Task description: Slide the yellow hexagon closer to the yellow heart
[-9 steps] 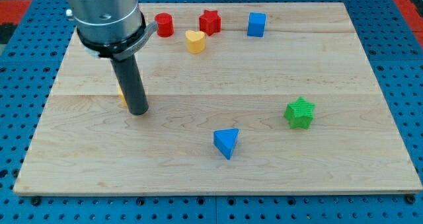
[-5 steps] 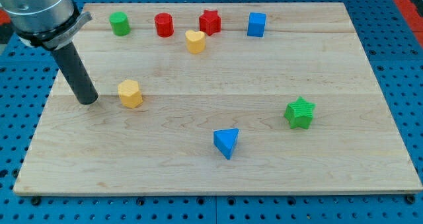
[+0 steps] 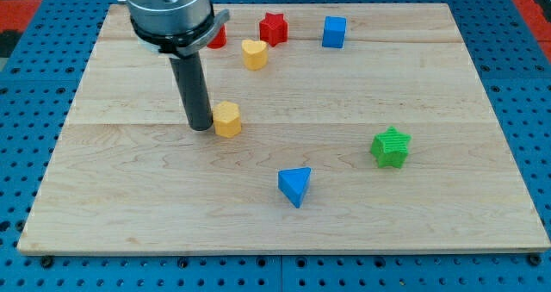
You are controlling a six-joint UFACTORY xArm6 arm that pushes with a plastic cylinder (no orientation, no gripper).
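Observation:
The yellow hexagon (image 3: 227, 119) lies on the wooden board, left of centre. My tip (image 3: 200, 126) stands right against its left side, touching it. The yellow heart (image 3: 254, 53) lies above and a little right of the hexagon, near the view's top, with a clear gap between the two. The rod rises from the tip up to the arm's metal collar (image 3: 170, 8) at the top.
A red star (image 3: 274, 27) and a blue cube (image 3: 334, 32) lie right of the heart along the top. A red cylinder (image 3: 218, 39) shows partly behind the arm. A green star (image 3: 391, 147) lies at the right; a blue triangle (image 3: 294, 185) lies below centre.
My tip swung out to the left of the hexagon, then came back right and pushed it. The hexagon has slid to the right and slightly up, towards the heart. The arm now hides the green cylinder.

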